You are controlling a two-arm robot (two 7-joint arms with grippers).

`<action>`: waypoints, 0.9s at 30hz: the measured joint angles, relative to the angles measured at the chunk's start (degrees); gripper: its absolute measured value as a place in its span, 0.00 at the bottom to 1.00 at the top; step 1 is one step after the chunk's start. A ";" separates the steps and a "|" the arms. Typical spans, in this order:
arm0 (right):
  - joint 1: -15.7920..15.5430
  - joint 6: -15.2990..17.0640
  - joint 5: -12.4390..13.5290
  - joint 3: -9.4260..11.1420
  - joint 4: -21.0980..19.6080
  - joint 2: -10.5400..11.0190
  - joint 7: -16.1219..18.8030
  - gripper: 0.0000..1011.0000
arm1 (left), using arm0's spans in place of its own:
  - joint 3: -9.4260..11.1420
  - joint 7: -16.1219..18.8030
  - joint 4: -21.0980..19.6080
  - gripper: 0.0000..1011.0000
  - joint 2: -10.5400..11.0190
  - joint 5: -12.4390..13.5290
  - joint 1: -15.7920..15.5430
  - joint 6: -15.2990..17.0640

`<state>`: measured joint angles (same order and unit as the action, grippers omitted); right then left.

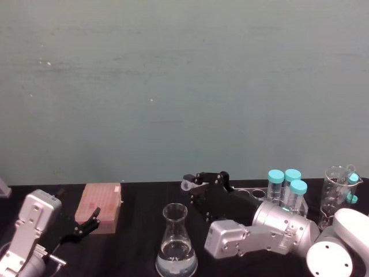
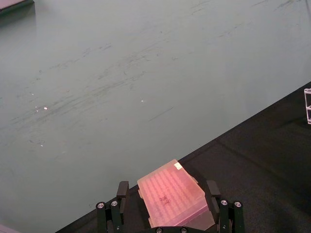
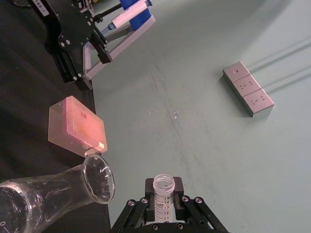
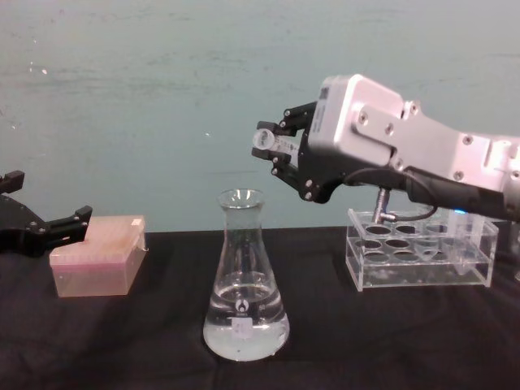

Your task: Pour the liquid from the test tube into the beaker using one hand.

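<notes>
My right gripper (image 4: 282, 140) is shut on the test tube (image 4: 266, 139) and holds it nearly level. The tube's open mouth sits a little above and to the right of the beaker's rim. The beaker (image 4: 243, 276), a clear conical flask, stands mid-table with clear liquid (image 4: 244, 329) in its base. No stream shows between tube and beaker. From the right wrist, I look down the tube (image 3: 163, 190) between the gripper's (image 3: 164, 196) fingers, with the beaker (image 3: 58, 191) beside it. In the head view the right gripper (image 1: 197, 183) is behind the beaker (image 1: 176, 239). My left gripper (image 1: 87, 224) rests open at the left.
A pink tip box (image 4: 97, 253) lies on the left, just ahead of the left gripper (image 2: 166, 194). A clear tube rack (image 4: 418, 260) stands on the right, with teal-capped tubes (image 1: 286, 186) and a glass beaker (image 1: 337, 193) nearby. A pipette stand (image 3: 92, 39) stands farther off.
</notes>
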<state>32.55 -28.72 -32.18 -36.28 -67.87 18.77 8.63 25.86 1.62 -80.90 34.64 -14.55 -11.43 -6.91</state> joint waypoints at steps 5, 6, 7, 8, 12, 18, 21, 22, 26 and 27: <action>0.03 -0.43 -1.83 -0.48 0.08 0.20 -1.59 0.21 | 0.00 0.00 0.00 0.99 0.00 0.00 0.00 0.00; 0.06 -0.58 -2.39 -0.64 0.16 0.26 -2.05 0.21 | 0.00 0.00 0.00 0.99 0.00 0.00 0.00 0.00; 0.10 -0.66 -2.69 -0.73 0.20 0.29 -2.30 0.21 | 0.00 0.00 0.00 0.99 0.00 0.00 0.00 0.00; 0.17 -0.84 -3.28 -0.89 0.24 0.36 -2.81 0.22 | 0.00 0.00 0.00 0.99 0.00 0.00 0.00 0.00; 0.24 -1.16 -4.38 -1.23 0.29 0.50 -3.81 0.22 | 0.00 0.00 0.00 0.99 0.00 0.00 0.00 0.00; 0.52 -2.04 -6.60 -1.98 0.49 0.90 -5.88 0.22 | 0.00 0.00 0.00 0.99 0.00 0.00 0.00 0.00; 0.61 -2.29 -7.40 -2.26 0.58 1.04 -6.63 0.22 | 0.00 0.00 0.00 0.99 0.00 0.00 0.00 0.00; 0.67 -2.40 -8.02 -2.45 0.58 1.16 -7.21 0.21 | 0.00 0.00 0.00 0.99 0.00 0.00 0.00 0.00; 0.79 -2.49 -9.33 -2.93 0.60 1.34 -8.41 0.21 | 0.00 0.00 0.00 0.99 0.00 0.00 0.00 0.00; 0.83 -2.49 -9.56 -3.02 0.62 1.37 -8.62 0.21 | 0.00 0.00 0.00 0.99 0.00 0.00 0.00 0.00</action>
<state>33.39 -31.22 -41.74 -39.30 -67.25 20.13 0.01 25.86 1.62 -80.90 34.65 -14.55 -11.43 -6.91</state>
